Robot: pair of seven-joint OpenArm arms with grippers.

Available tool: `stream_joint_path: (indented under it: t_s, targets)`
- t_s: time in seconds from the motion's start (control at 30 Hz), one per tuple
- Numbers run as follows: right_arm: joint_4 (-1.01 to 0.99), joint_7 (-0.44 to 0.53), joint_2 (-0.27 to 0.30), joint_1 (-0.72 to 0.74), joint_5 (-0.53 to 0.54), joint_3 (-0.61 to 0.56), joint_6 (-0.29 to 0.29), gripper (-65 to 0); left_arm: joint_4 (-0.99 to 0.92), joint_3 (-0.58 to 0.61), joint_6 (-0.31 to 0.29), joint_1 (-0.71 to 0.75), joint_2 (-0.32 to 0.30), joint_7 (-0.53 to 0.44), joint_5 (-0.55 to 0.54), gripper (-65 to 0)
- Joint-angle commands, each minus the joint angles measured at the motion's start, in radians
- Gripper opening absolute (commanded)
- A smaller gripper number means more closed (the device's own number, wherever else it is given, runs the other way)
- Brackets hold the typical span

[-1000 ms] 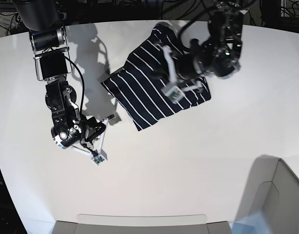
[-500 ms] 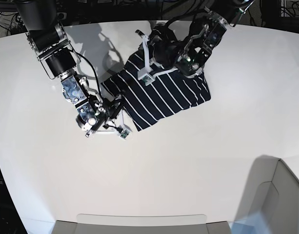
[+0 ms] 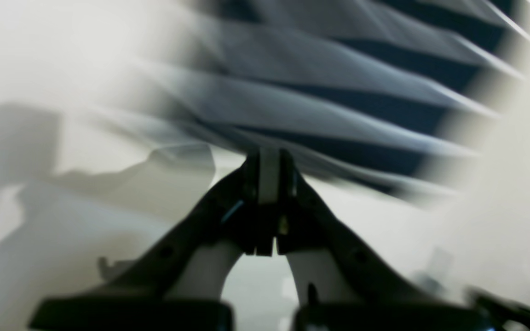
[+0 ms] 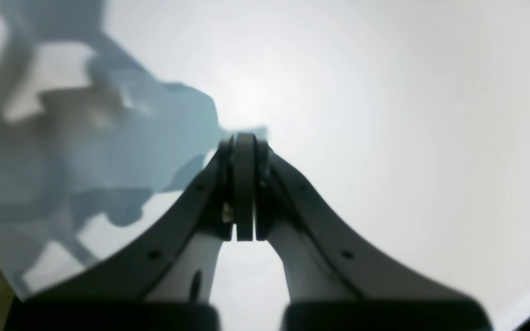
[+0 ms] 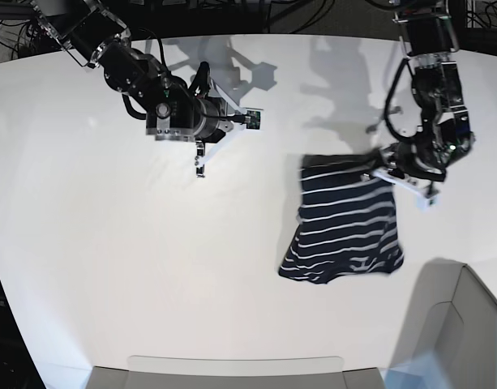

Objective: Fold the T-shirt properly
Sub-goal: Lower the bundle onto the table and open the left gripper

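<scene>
The T-shirt [image 5: 345, 223], dark navy with thin white stripes, lies as a folded bundle right of the table's middle. In the left wrist view the T-shirt [image 3: 361, 92] is a motion-blurred streak just beyond the fingertips. My left gripper [image 5: 376, 173] sits at the bundle's upper edge, and seen from its own wrist the left gripper [image 3: 269, 172] has its jaws shut. The blur hides whether any fabric is pinched. My right gripper [image 5: 201, 166] hangs over bare table at the upper left, well away from the shirt. From the right wrist, the right gripper [image 4: 245, 151] is shut with nothing in it.
A grey bin [image 5: 467, 324] stands at the lower right corner, close to the shirt's bottom hem. A pale tray edge [image 5: 236, 363] runs along the table's front. The white table [image 5: 151, 267] spreads to the left, and cables lie beyond its far edge.
The shirt has slid from the upper middle to the right and toward the front, turning as it went. The left arm swung right with it. The right arm moved toward the far side and to the right.
</scene>
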Motion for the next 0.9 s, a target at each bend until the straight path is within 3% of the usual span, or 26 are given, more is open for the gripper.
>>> stream_joint_path:
  t_s: [0.0, 0.2, 0.3, 0.47, 0.67, 0.87]
  targets:
    - [0.022, 0.001, 0.0, -0.005, -0.021, 0.004, 0.003, -65.0, 0.036, 0.0, 0.002, -0.017, -0.01, 0.012, -0.01, -65.0]
    - [0.032, 0.001, -0.016, -0.071, -0.146, 0.057, 0.003, -65.0, 0.056, -0.004, -0.001, -0.006, 0.016, 0.012, -0.008, -65.0]
    - [0.079, 0.001, -0.06, -0.133, -0.169, 0.227, 0.004, -65.0, 0.058, -0.041, -0.003, -0.006, 0.034, 0.008, -0.008, -65.0]
    - [0.187, 0.002, -0.106, -0.219, -0.164, 0.42, 0.009, -65.0, 0.092, -0.063, -0.007, -0.015, 0.03, -0.138, -0.008, -65.0]
    - [0.2, 0.01, -0.111, -0.321, -0.163, 0.485, 0.01, -65.0, 0.0, -0.063, -0.187, -0.129, 0.033, -0.216, -0.004, -65.0]
    - [0.2, 0.012, -0.118, -0.402, -0.161, 0.566, 0.01, -65.0, -0.258, -0.06, -0.204, -0.175, 0.028, -0.291, -0.004, -65.0]
